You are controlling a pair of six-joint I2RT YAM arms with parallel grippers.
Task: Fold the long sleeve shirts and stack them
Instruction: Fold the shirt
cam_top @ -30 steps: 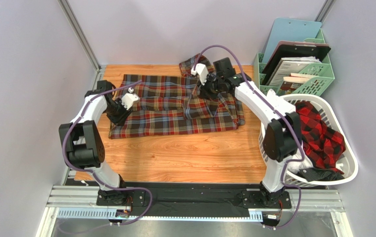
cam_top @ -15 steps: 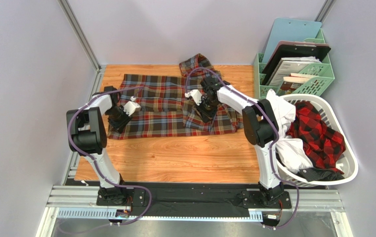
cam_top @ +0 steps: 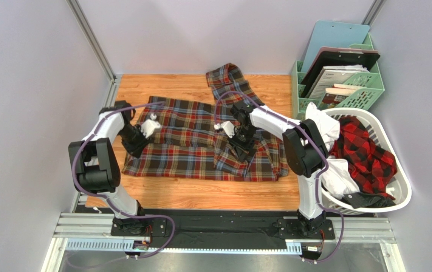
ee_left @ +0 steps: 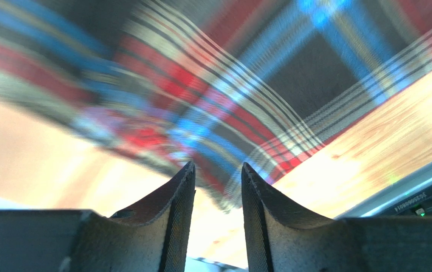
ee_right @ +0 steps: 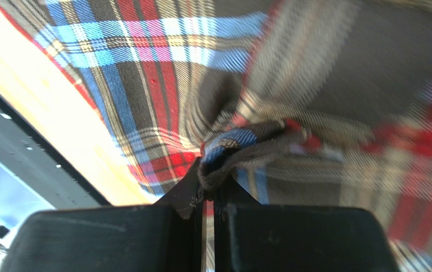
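The right gripper [ee_right: 208, 177] is clamped on a bunch of the tartan shirt [cam_top: 184, 153] on the counter [cam_top: 201, 190]. The left gripper [ee_left: 217, 173] has its jaws apart at the shirt's hem.

Bare tabletop [cam_top: 201, 195] along near edge, laundry basket [cam_top: 408, 187] and desk organizer [cam_top: 371, 96] crowding right side

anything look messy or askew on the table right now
The tartan shirt lies skewed and bunched where the right gripper pinches a fold, with one sleeve trailing toward the back wall. A white cloth hangs over the laundry basket rim.
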